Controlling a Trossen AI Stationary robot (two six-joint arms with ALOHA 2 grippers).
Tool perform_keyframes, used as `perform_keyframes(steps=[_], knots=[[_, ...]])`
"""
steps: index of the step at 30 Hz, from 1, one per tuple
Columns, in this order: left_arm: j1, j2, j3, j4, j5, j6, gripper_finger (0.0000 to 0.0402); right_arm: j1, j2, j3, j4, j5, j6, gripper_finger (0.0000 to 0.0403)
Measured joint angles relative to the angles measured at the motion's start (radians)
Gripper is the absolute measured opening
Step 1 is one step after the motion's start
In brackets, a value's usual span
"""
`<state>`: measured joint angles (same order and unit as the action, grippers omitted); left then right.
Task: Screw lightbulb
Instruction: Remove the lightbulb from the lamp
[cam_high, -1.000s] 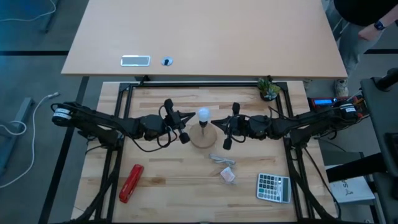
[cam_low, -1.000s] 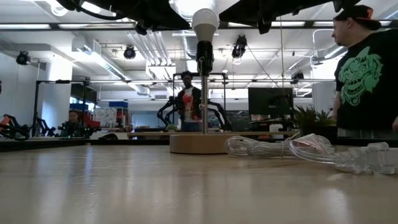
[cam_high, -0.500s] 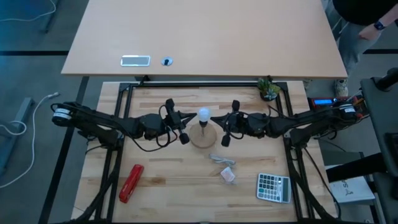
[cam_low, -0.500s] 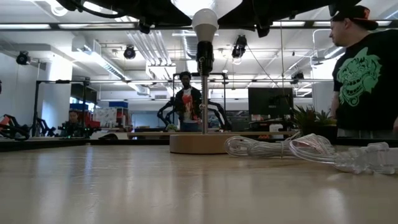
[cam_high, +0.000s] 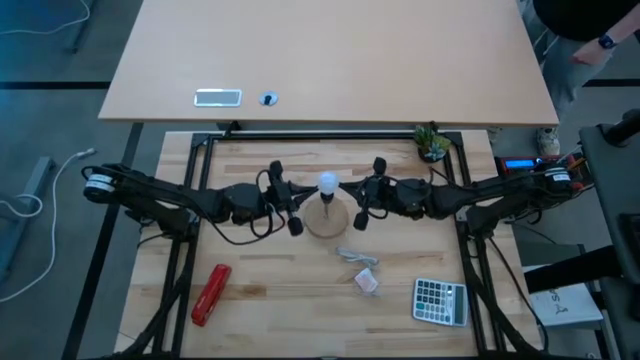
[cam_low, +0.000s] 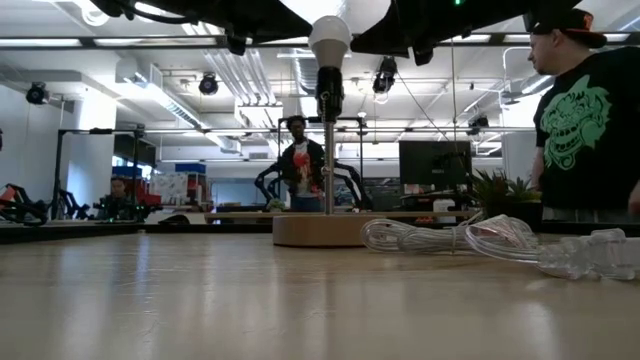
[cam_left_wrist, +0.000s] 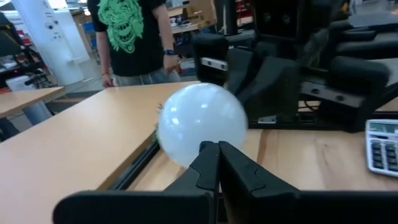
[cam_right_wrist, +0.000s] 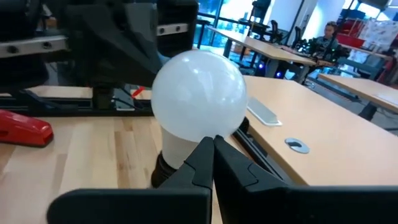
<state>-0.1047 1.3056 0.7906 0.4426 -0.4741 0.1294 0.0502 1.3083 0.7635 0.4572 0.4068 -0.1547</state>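
The small white frosted lightbulb (cam_high: 327, 182) sits upright in a black socket (cam_low: 329, 95) on a thin rod. The rod rises from the round wooden disc (cam_high: 325, 220), which rests on the table. My left gripper (cam_high: 303, 197) is shut and level, at the bulb's left side. In the left wrist view its fingertips (cam_left_wrist: 217, 148) stand before the bulb's lower part (cam_left_wrist: 202, 121). My right gripper (cam_high: 349, 193) is shut and level, at the bulb's right side. In the right wrist view its fingertips (cam_right_wrist: 212, 143) stand before the bulb (cam_right_wrist: 199, 93). My left gripper points level at the bulb from the table's left with shut fingers; I cannot tell whether the tips touch it. My right gripper points level at the bulb from the table's right with shut fingers; I cannot tell whether the tips touch it.
A coiled clear cable (cam_high: 357, 257) and a pinkish packet (cam_high: 367, 282) lie near the disc. A calculator (cam_high: 440, 301) lies at the near right, a red stapler (cam_high: 211, 294) at the near left and a small plant (cam_high: 432, 144) at the far right. A person (cam_low: 585, 120) stands beyond the table.
My right gripper has moved slightly toward the table's far side. My left gripper has crept a little toward the table's right, closer to the bulb. The bulb and its stand have stayed in place.
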Motion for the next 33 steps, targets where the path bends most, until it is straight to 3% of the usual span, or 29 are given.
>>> perform_keyframes(steps=[9,16,24,33], knots=[[-0.015,0.0,0.0,-0.004,0.01,-0.032,0.0,-0.004,-0.001,0.0,-0.006,0.013,-0.025,0.0],[-0.046,-0.022,0.0,-0.055,-0.166,0.003,0.0,0.005,-0.026,0.0,-0.085,0.012,0.017,0.0],[-0.032,-0.01,0.0,-0.062,-0.161,0.009,0.0,0.018,-0.031,0.0,-0.07,-0.065,0.025,0.0],[0.002,-0.01,0.0,-0.051,-0.084,0.023,0.0,0.017,-0.03,0.0,-0.033,-0.101,0.02,0.0]])
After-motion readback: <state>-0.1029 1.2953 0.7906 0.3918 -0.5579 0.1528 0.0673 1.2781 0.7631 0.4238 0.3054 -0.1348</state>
